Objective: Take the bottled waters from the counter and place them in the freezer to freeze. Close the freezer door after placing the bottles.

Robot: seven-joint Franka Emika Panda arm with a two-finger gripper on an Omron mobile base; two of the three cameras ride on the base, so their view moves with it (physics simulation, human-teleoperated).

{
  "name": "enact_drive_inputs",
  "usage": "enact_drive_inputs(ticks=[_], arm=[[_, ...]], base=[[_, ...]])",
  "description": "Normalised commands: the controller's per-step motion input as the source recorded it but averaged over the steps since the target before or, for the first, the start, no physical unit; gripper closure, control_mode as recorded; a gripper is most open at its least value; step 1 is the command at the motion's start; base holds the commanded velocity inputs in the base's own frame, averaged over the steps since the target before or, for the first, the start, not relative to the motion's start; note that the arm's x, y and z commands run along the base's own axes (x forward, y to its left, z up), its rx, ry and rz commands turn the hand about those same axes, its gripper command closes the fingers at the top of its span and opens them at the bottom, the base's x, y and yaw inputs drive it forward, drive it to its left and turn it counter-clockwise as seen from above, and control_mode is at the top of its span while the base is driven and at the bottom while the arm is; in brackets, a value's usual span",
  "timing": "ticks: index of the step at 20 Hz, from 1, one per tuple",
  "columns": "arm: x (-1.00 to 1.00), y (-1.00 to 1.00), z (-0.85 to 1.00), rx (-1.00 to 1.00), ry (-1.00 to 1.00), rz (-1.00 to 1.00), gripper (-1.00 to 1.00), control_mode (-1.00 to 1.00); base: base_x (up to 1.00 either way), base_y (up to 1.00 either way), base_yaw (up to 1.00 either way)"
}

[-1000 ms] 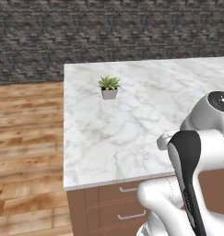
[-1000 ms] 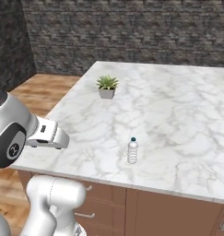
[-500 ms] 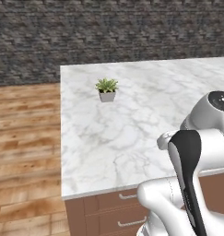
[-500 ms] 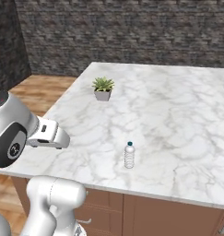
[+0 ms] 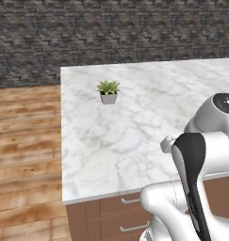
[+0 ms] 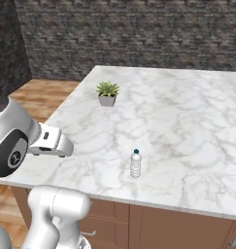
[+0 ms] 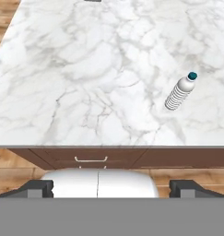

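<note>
One bottled water, clear and ribbed with a dark teal cap, stands upright near the front edge of the white marble counter. In the hand view the same bottle sits to the upper right on the counter. My gripper hovers in front of the counter edge, back from the bottle. Its two dark fingertips are spread wide with nothing between them. The arm hides the bottle's spot on the counter in the left base view. The freezer and its door are out of view.
A small potted plant stands toward the counter's far left corner. Brown drawers with silver handles run under the slab. Wooden floor lies to the left, and a dark stone wall stands behind.
The whole picture has shifted slightly left and down in both base views, so the camera has moved with the base. The bottle, plant and arm hold their places.
</note>
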Motion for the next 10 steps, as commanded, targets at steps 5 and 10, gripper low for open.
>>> enact_drive_inputs(ticks=[5, 10], arm=[[0.00, 0.00, 0.00, 0.00, 0.00, 0.00, -1.00, 1.00], [0.12, -0.49, 0.00, 0.14, 0.00, 0.05, -1.00, -1.00]], base=[[0.00, -0.02, 0.00], [0.00, 0.00, 0.00]])
